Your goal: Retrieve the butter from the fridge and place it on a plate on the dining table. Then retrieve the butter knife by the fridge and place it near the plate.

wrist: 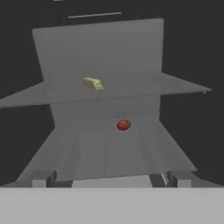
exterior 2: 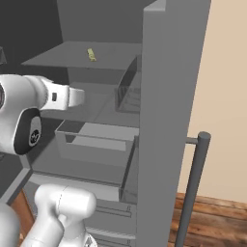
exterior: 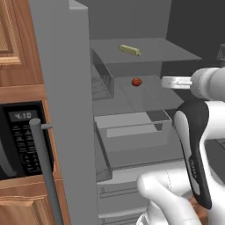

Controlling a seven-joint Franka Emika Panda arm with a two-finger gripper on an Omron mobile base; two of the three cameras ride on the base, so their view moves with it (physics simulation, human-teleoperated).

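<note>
The fridge (exterior: pixel 66 110) (exterior 2: pixel 169 96) stands with its doors swung wide. The butter (exterior: pixel 130 50) (exterior 2: pixel 90 55) (wrist: pixel 93 83), a small pale-yellow stick, lies on the upper shelf toward the back. My gripper (exterior: pixel 166 82) (exterior 2: pixel 79 96) hovers in front of the shelves, below the butter's level and well short of it. It is open with nothing in it. In the hand view the butter sits up and left of centre.
A small round red item (exterior: pixel 136 81) (wrist: pixel 124 125) rests on the shelf below the butter. A grey drawer (exterior: pixel 132 127) (exterior 2: pixel 91 137) juts out under my hand. Clear door bins (exterior: pixel 102 79) (exterior 2: pixel 126 91) flank the opening. A black microwave (exterior: pixel 22 136) is set in wood cabinets at left.
</note>
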